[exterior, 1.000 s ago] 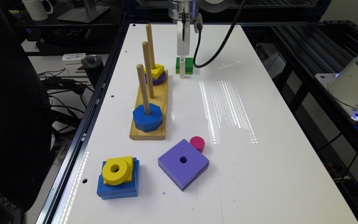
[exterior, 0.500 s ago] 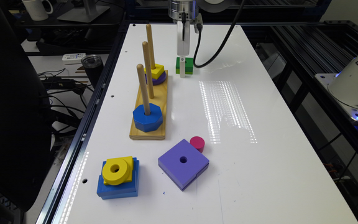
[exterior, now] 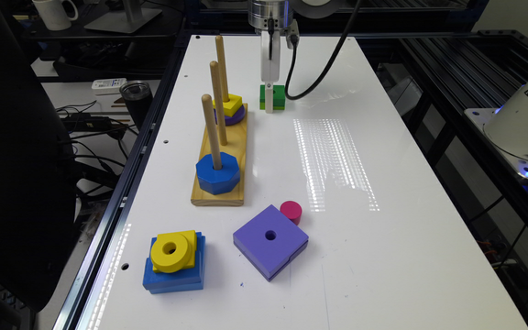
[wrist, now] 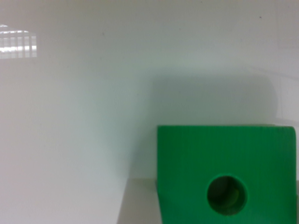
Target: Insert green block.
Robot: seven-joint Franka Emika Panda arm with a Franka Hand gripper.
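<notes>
My gripper [exterior: 269, 106] hangs straight down at the far end of the white table [exterior: 383, 238], its white tip in front of the green block [exterior: 278, 97] and reaching to table level. The green block sits flat on the table just beside the far end of the wooden peg base [exterior: 225, 158], toward the exterior view's right of it. Wrist view: the block's green top [wrist: 224, 158] with its round centre hole, close below me, on the glossy white surface; my fingers are not visible there, so I cannot tell whether they are spread, closed or pinching the block. The peg base carries three upright pegs: nearest peg holds a blue octagon [exterior: 217, 173]; the far peg holds a yellow piece [exterior: 229, 104] stacked on a purple disc [exterior: 233, 117]; the middle peg [exterior: 217, 103] looks bare. Near end of table: a purple square [exterior: 271, 241] with centre hole, a small pink cylinder [exterior: 290, 211] touching its far corner. Toward the exterior view's left of those, a yellow ring [exterior: 171, 251] lies on a blue square block [exterior: 172, 275]. A black cable [exterior: 323, 64] loops down from my wrist.
</notes>
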